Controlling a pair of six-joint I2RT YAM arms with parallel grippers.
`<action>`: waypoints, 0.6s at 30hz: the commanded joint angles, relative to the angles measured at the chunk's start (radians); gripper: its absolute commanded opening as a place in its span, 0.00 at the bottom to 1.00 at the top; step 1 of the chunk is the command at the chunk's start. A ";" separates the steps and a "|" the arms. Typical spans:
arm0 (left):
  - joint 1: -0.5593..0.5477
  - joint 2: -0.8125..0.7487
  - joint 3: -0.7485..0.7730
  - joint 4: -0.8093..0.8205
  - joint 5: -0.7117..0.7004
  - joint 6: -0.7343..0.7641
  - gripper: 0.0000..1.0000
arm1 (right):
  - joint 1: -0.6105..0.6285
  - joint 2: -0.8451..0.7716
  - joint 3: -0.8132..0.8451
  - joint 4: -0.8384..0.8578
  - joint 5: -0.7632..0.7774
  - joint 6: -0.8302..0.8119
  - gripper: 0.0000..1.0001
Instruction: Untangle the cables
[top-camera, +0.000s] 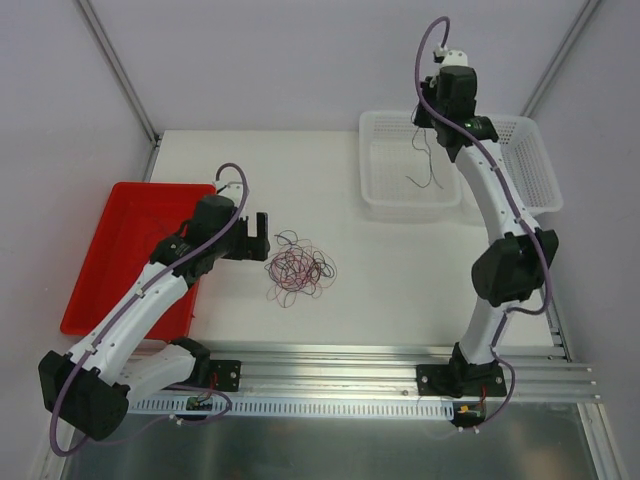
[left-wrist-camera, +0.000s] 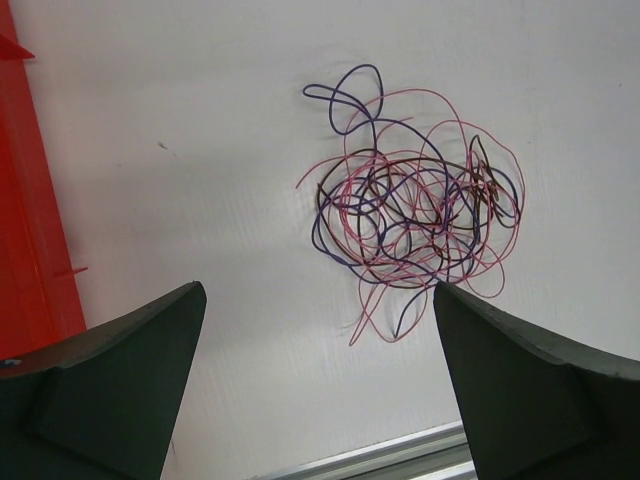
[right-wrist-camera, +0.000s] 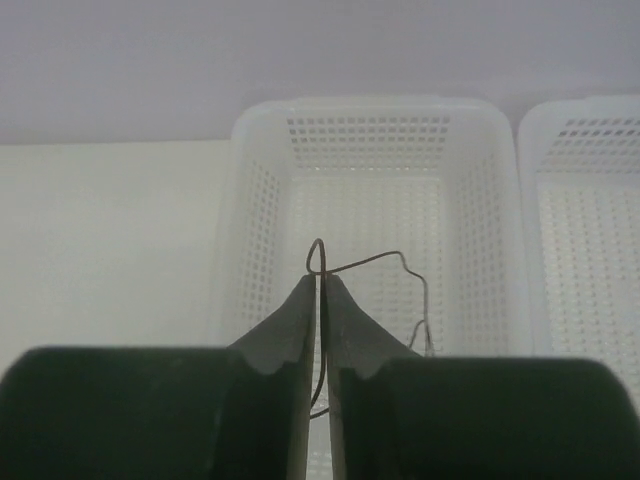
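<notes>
Left wrist view: left tool (left-wrist-camera: 318, 300) released, fingers (left-wrist-camera: 120, 380) spread wide, gripping nothing. The tangled cables (left-wrist-camera: 415, 220), purple, pink-red and dark brown loops in one bunch, lie on the white bench (left-wrist-camera: 180, 120) ahead of the tool, more toward its right finger, apart from both fingers. Edge of the red tray (left-wrist-camera: 25, 200) shows at left of that view.

Top external view: the bunch sits mid-bench, just beside the left tool's tips on their right side, not touching.

Right wrist view: right tool (right-wrist-camera: 318, 282) clenched on a single dark brown strand (right-wrist-camera: 370, 262), raised over the left one of two white perforated baskets (right-wrist-camera: 250, 220). The strand loops above the pinched tips, kinks rightward and hangs down inside that basket. Cannot tell if its end touches the basket floor. The strand is well apart from the bunch.
</notes>
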 joint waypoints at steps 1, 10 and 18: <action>0.006 -0.001 -0.004 0.062 -0.009 0.042 0.99 | -0.019 0.115 0.070 0.018 -0.034 0.030 0.12; 0.006 0.036 -0.003 0.059 0.047 0.042 0.99 | -0.010 0.050 -0.100 -0.020 -0.161 0.085 0.83; 0.006 0.094 -0.001 0.059 0.134 0.020 0.99 | 0.120 -0.170 -0.355 -0.095 -0.224 0.097 0.85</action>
